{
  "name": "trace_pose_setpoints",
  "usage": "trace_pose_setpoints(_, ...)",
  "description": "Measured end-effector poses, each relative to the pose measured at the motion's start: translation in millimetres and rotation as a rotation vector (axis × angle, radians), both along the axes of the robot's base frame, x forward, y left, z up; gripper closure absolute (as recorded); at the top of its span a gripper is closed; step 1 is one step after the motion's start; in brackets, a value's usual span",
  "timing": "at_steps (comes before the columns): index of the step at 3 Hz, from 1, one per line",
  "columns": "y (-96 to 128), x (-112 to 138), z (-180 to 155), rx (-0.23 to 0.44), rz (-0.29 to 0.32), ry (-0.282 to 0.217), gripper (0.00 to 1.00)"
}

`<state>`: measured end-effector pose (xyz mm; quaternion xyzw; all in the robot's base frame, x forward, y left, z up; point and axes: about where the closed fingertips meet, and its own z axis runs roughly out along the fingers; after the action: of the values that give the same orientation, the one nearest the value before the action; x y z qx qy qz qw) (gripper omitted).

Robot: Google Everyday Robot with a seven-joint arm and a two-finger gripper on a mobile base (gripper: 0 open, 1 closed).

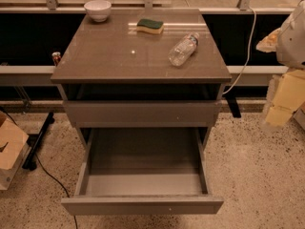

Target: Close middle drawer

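Observation:
The middle drawer [143,205] is pulled far out toward me, below the cabinet. Its flat grey-brown front has a tiny pale dot, and its plain grey inside [145,161] is empty. Above it sits the taller top drawer front [142,113], just under the tabletop. The lowest drawer is hidden beneath the open one. My gripper [280,104] hangs blurred at the right edge of the view, to the right of the cabinet and above floor level. It is well apart from the drawer.
On the tabletop [114,56] stand a white bowl [97,9], a green-and-yellow sponge [150,26] and a lying plastic bottle [183,49]. A cardboard box [9,149] and a black cable [47,175] are on the floor at left. A white cable [245,56] hangs at right.

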<state>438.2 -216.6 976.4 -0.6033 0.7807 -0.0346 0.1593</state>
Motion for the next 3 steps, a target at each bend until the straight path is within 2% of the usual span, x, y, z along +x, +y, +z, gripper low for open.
trace_pose_setpoints(1,0,0,0,0.000,0.000,0.000,0.00)
trace_pose_setpoints(2,1,0,3,0.000,0.000,-0.011,0.19)
trace_pose_setpoints(3,11,-2,-15,0.020,0.042,0.004,0.41)
